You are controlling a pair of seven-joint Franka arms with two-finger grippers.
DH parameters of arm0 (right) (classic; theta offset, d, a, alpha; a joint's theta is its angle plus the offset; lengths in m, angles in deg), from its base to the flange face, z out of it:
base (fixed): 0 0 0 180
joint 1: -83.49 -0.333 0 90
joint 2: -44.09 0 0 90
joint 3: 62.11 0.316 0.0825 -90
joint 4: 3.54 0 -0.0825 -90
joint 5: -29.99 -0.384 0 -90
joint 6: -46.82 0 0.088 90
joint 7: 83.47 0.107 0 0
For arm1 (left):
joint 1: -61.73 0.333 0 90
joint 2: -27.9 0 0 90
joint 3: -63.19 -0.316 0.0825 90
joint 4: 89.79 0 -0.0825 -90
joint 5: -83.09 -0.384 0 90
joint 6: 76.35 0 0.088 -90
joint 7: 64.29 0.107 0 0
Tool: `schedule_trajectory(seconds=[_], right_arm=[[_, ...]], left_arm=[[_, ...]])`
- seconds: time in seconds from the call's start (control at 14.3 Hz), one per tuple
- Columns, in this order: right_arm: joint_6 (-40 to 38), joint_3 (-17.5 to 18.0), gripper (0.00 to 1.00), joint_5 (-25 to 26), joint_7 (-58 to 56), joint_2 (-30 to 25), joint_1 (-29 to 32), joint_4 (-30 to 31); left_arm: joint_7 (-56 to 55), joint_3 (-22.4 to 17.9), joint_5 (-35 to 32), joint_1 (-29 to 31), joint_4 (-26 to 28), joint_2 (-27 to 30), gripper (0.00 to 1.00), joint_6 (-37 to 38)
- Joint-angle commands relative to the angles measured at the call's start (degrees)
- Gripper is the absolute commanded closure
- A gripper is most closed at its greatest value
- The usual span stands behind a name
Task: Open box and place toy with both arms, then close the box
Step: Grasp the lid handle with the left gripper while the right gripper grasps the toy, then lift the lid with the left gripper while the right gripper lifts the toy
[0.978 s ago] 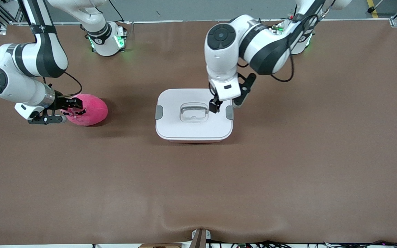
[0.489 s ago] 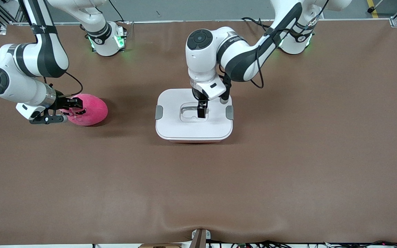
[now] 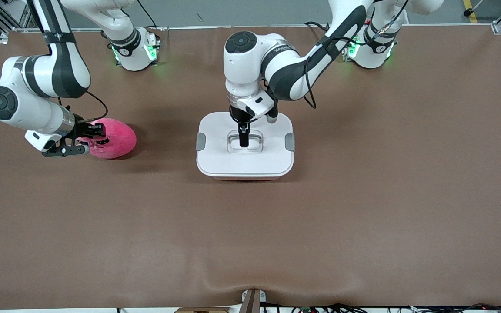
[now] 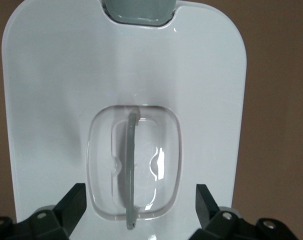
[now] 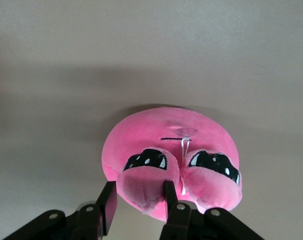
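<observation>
The box (image 3: 215,156) sits mid-table with its white lid (image 4: 51,80) on. It has a grey clip (image 3: 200,141) at each end and a clear handle (image 4: 130,170) in a recess at the lid's centre. My left gripper (image 3: 243,140) hangs just over that handle, open, with one finger (image 4: 71,202) on each side of the recess and the handle between them untouched. The toy (image 3: 118,138), a pink plush blob, lies toward the right arm's end of the table. My right gripper (image 5: 140,194) is part open around one of its bulging eyes (image 5: 144,182) and closing, and its fingers (image 5: 109,206) stand on either side of the eye, not yet pressing it.
A brown mat (image 3: 363,208) covers the table. The two arm bases (image 3: 135,52) with green lights stand along its robot-side edge. A small bracket (image 3: 252,300) sticks up at the edge nearest the front camera. The second grey clip (image 3: 290,141) faces the left arm's end.
My left gripper has swung from the clip at the left arm's end of the lid to over the centre handle. My right gripper's fingers have narrowed around the toy's eye.
</observation>
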Motion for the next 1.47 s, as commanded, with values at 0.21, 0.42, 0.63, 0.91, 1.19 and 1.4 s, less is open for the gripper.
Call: schedule_trajectory(seconds=[0.21,0.42,0.63,0.91,1.19,1.4], right_arm=[[0.2,-0.2,0.54,0.2,-1.5,0.0,0.2,0.8],[0.1,-0.2,0.74,0.4,-1.6,0.3,0.3,0.7],[-0.2,-0.2,1.0,0.4,-1.8,0.2,0.2,0.5],[-3.4,-0.2,1.0,0.5,-1.5,0.1,0.0,-3.4],[-9.8,-0.2,1.0,1.0,-1.5,-0.1,0.2,-10.7],[-16.5,-0.2,1.0,1.0,-1.6,0.0,0.1,-16.8]], left_arm=[[-5.1,-0.4,-1.3,-1.0,-1.4,-3.2,0.07,-1.3],[-5.3,-0.4,-1.1,-1.0,-1.4,-3.6,0.24,-1.3],[-5.6,-0.4,-0.8,-1.0,-1.5,-3.9,0.51,-1.3],[-5.4,-0.4,-1.0,-1.0,-1.4,-3.9,0.77,-1.3],[-5.2,-0.5,-0.8,-0.6,-1.5,-3.9,1.0,-1.3],[-5.2,-0.5,-0.7,-0.9,-1.5,-3.3,1.0,-1.3]])
